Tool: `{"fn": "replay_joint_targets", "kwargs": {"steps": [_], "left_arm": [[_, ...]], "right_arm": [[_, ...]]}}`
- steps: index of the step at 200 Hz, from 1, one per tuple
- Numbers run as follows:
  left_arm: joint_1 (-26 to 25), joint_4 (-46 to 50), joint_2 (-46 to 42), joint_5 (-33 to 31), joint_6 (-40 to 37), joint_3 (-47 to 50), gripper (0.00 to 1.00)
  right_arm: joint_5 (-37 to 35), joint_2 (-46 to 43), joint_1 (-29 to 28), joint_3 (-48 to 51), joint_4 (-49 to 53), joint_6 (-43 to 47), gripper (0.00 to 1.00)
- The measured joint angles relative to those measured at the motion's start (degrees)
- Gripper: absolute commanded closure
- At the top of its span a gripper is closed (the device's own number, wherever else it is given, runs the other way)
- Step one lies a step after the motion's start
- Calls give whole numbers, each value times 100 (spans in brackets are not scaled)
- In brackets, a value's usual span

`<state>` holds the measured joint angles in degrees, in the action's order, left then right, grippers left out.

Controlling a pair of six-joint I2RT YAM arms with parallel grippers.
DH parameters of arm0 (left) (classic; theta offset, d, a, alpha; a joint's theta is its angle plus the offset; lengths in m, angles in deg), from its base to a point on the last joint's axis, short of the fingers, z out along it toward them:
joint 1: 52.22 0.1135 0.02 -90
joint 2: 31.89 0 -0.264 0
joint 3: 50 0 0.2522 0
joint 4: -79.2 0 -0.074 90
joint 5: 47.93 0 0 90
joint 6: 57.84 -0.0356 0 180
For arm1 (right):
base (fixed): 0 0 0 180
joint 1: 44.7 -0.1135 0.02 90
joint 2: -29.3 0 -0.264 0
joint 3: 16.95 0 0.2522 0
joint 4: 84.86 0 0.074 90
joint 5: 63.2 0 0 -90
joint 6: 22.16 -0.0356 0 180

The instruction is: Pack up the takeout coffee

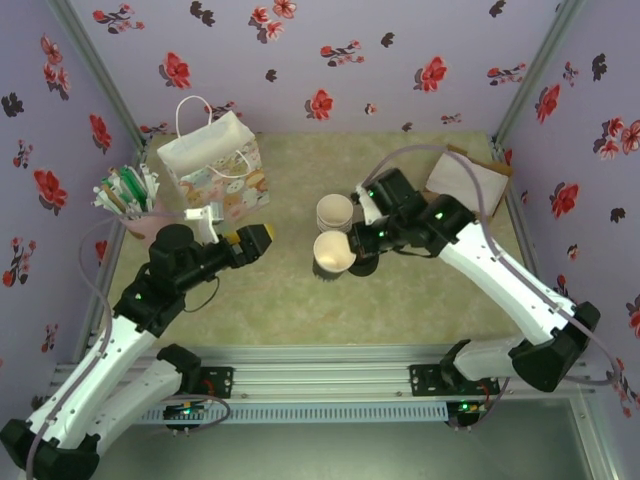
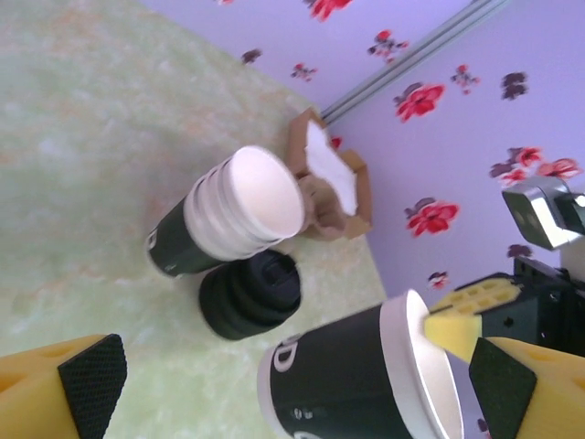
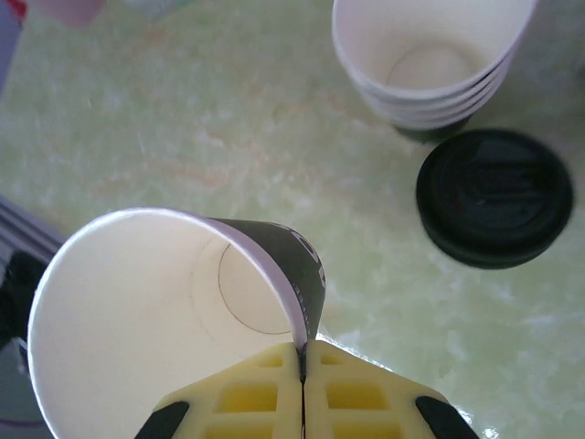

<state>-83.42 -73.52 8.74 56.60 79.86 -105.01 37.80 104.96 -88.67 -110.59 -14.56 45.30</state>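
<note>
Early stage. Right pincer (image 3: 302,366) pinches the rim of a lidless dark paper cup (image 3: 137,311), tilted near the cup stack (image 3: 430,64). Left pincer (image 1: 252,240) is wide and empty. Still to do, I reckon: a lid from the black lid pile (image 3: 494,197), then into the gift bag (image 1: 210,160).

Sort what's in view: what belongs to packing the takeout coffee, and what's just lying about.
For the job: lidless paper cup pinched by its rim in the right hand; black lids; gift bag.
Lying about: stack of spare cups; pink cup of wrapped sticks; brown tray of napkins.
</note>
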Motion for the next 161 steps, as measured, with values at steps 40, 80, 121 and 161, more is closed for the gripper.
{"fn": "replay_joint_targets", "kwargs": {"steps": [40,80,121,161], "left_arm": [[-4,66,92,-63,70,470,1],[-26,-107,310,-66,168,699,1],[-190,-463,636,-66,234,828,1],[-328,-752,905,-68,295,855,1]], "right_arm": [[-26,332,-435,695,-479,-129,92],[-33,610,-632,1290,-1036,-348,91],[-59,767,-656,1700,-1488,-531,83],[-122,798,-669,1823,-1648,-625,71]]}}
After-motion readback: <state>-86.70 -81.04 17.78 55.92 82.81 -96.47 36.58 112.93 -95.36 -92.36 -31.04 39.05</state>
